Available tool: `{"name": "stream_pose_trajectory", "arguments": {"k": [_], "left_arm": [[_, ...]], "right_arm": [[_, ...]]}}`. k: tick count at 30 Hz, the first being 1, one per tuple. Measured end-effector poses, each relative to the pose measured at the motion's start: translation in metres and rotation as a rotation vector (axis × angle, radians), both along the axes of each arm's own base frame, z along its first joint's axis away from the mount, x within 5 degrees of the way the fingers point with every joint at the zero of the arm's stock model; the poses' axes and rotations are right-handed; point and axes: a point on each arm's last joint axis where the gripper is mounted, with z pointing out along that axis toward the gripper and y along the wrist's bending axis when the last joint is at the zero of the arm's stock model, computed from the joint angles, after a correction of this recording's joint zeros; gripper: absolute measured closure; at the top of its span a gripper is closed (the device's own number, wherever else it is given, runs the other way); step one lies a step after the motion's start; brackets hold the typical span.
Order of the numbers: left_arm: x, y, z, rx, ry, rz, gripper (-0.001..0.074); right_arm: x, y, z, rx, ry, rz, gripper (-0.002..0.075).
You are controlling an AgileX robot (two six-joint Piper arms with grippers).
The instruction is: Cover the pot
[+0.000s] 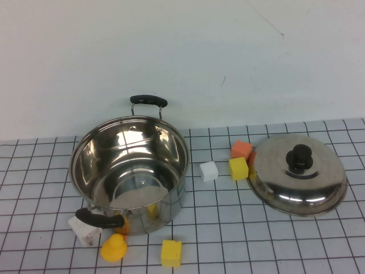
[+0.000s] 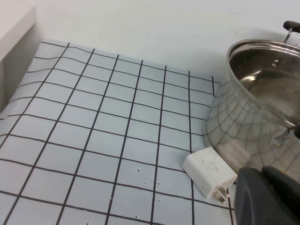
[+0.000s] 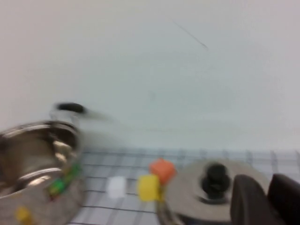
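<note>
While it waits: the pot [image 1: 130,171] sits open on the table [image 1: 274,245].
Lid [image 1: 298,174]: hard, heavy, slippery; grab knob [image 1: 299,157].
Left gripper [image 2: 267,197]: near pot, jaws can't tell.
Right gripper [image 3: 265,199]: near lid, jaws can't tell.

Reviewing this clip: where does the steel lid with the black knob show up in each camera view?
High view: the lid lies knob-up on the grid mat, right of the pot; neither gripper shows.
Left wrist view: lid absent; left gripper beside the pot.
Right wrist view: lid low, by the right gripper.
Shared landmark: the pot.
</note>
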Motion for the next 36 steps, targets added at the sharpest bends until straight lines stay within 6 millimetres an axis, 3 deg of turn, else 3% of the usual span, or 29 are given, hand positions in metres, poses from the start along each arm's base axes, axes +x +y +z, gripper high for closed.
{"name": "stream_pose_trajectory", "arguments": {"k": [3, 6, 11, 14, 16, 25, 32, 36], "left_arm": [[0.000, 0.000, 0.000, 0.000, 0.000, 0.000, 0.0738], [0.000, 0.000, 0.000, 0.000, 0.000, 0.000, 0.0738], [0.000, 0.000, 0.000, 0.000, 0.000, 0.000, 0.0738], [0.000, 0.000, 0.000, 0.000, 0.000, 0.000, 0.0738], [0.000, 0.000, 0.000, 0.000, 0.000, 0.000, 0.0738], [0.000, 0.000, 0.000, 0.000, 0.000, 0.000, 0.0738], [0.000, 0.000, 0.000, 0.000, 0.000, 0.000, 0.0738], [0.000, 0.000, 0.000, -0.003, 0.000, 0.001, 0.0738]], "right_arm": [[0.020, -0.012, 0.010, 0.050, 0.080, -0.141, 0.0630], [0.046, -0.021, 0.018, 0.062, 0.030, -0.253, 0.0585], [0.098, -0.008, 0.018, 0.022, -0.143, -0.171, 0.0361], [0.136, 0.006, 0.000, 0.003, -0.204, -0.098, 0.0242], [0.160, 0.012, -0.019, 0.007, -0.215, -0.067, 0.0206], [0.233, 0.036, -0.116, -0.020, 0.020, 0.011, 0.0181], [0.273, 0.051, -0.139, -0.039, 0.013, 0.041, 0.0195], [0.287, 0.052, -0.154, -0.096, 0.007, 0.039, 0.0201]]}}
